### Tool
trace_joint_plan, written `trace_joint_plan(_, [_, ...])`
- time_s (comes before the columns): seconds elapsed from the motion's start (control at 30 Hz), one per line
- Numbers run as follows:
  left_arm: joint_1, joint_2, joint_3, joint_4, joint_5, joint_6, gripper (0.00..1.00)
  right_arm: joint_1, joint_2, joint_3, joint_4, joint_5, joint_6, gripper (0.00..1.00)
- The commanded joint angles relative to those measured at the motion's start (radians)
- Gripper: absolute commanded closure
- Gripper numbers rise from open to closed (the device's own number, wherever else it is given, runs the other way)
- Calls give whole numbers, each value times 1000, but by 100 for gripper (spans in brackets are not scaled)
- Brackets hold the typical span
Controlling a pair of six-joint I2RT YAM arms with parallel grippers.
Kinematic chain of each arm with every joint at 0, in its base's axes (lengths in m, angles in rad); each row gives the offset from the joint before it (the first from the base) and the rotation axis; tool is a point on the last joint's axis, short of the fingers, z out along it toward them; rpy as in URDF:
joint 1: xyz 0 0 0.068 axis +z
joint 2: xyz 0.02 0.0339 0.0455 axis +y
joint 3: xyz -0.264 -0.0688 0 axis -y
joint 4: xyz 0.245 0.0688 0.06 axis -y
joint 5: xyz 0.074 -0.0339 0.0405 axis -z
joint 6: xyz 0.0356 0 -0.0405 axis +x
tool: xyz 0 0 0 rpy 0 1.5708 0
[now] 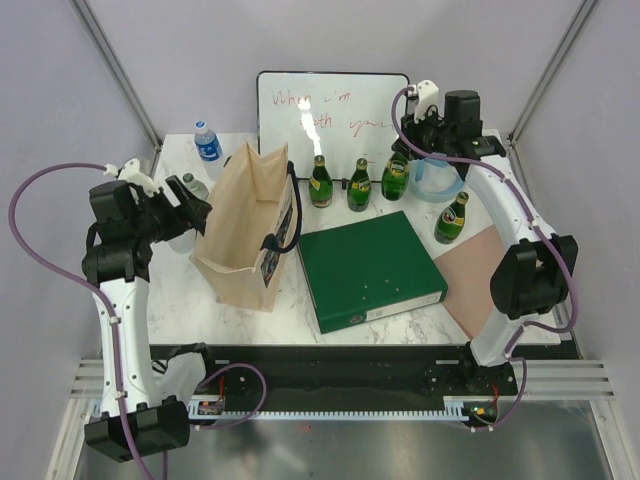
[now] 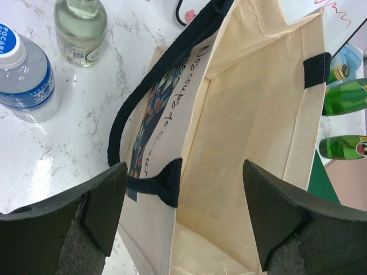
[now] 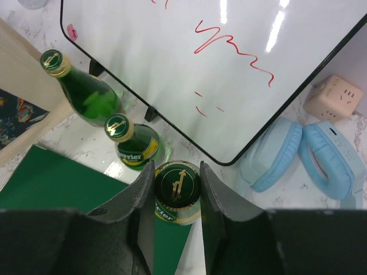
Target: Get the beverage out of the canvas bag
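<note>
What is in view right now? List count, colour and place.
canvas bag: one, beige with dark handles, left of centre
green bottles: four, green, three in a row before the whiteboard, one further right
binder: one, green, right of the bag
whiteboard: one, white, at the back
water bottle: one, clear, blue label, back left
clear bottle: one, colourless, left of the bag
headphones: one pair, light blue, back right
power cube: one, beige, beside the headphones
mat: one, pink, right side
left gripper: one, black, open at the bag's left rim
right gripper: one, black, shut on the row's right-hand green bottle
</note>
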Motion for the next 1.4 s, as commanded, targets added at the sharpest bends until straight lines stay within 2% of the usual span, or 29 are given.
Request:
trace_joint_plan(0.0, [1,33,55,77,5,22,13,-2,34,32,252,-20,-7,100])
trace_joint_plan(0.3, [-1,85,72,107,22,18,13,-1,117,33,340,-17,-9,100])
trace_joint_plan(0.67, [-41,160,88,141,21,22,13,-1,168,10,343,-15,-47,99])
trace_joint_plan(0.93, [-120,240,133,166,-30,38,13,-2,145,-51,338,-17,-84,88])
trace_joint_plan(1.07, [-162,273,156,173,-62,60,14,-4,129,-74,330,-28,-98,75])
trace_joint_plan(1.1, [-173,281,160,175,-84,77,14,-2,120,-77,330,-28,-98,62])
trace_joint_plan(1.13, [-197,287,167,176,-94,87,13,-2,113,-80,326,-29,-98,53])
trace_joint_plan(1.17, [-212,301,177,179,-108,101,13,-2,105,-88,326,-29,-98,33])
trace_joint_plan(1.23, [-229,319,187,181,-150,140,13,-2,74,-94,323,-28,-95,21])
trace_joint_plan(1.27, [-266,341,196,182,-162,152,13,-2,65,-100,323,-22,-91,9])
trace_joint_plan(1.3, [-275,350,200,184,-188,172,13,-5,41,-103,321,-20,-81,2])
trace_joint_plan(1.37, [-301,375,217,182,-222,190,14,-7,18,-112,317,-20,-68,2])
